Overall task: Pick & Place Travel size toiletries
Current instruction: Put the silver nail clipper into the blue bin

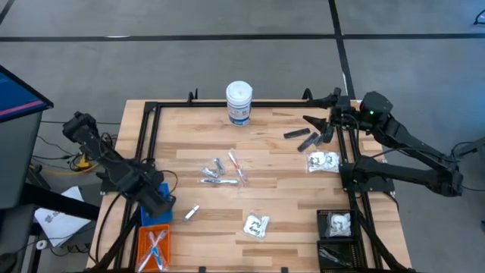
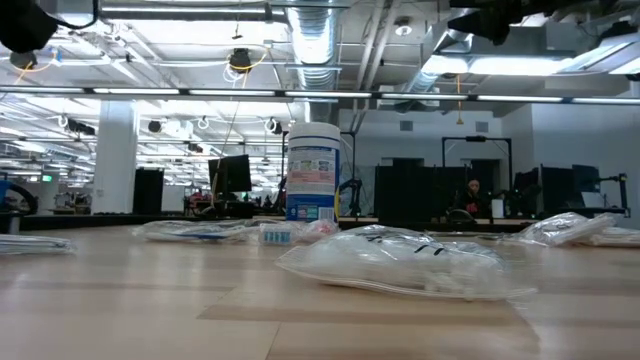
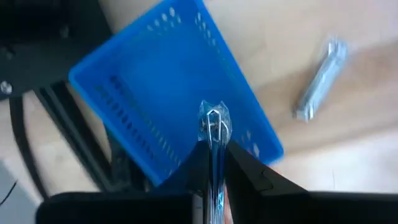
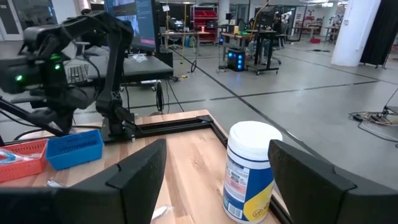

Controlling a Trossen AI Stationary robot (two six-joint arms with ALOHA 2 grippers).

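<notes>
Over the worktop (image 1: 273, 205), seen from above, the left gripper (image 1: 161, 203) hung at the near-left corner above the blue bin (image 1: 155, 215), with the orange bin (image 1: 154, 246) just nearer. A small silver-blue tube (image 1: 192, 212) lay just right of the blue bin. More tubes and thin white-and-red sticks (image 1: 236, 167) were clustered mid-worktop, a clear crinkly packet (image 1: 256, 225) lay nearer, and another packet (image 1: 323, 161) lay toward the right edge. Slim black pieces (image 1: 307, 139) rested at the far right, close to the right gripper (image 1: 322, 121). A tall white canister (image 1: 239, 102) stood at the far edge. Black bins (image 1: 337, 239) sat at the near-right corner.

From worktop level, the canister (image 2: 313, 172) stood upright beyond a crinkly packet (image 2: 400, 262) lying flat.

Through the left wrist camera, the left gripper (image 3: 214, 162) was nearly closed, pinching a silver-blue tube (image 3: 214, 134) upright over the blue bin (image 3: 155, 93); the loose tube (image 3: 320, 78) lay on bare wood beside the bin.

Through the right wrist camera, the right gripper (image 4: 217, 180) stood wide apart and empty, the canister (image 4: 249, 171) between its fingers' line of sight but untouched.
</notes>
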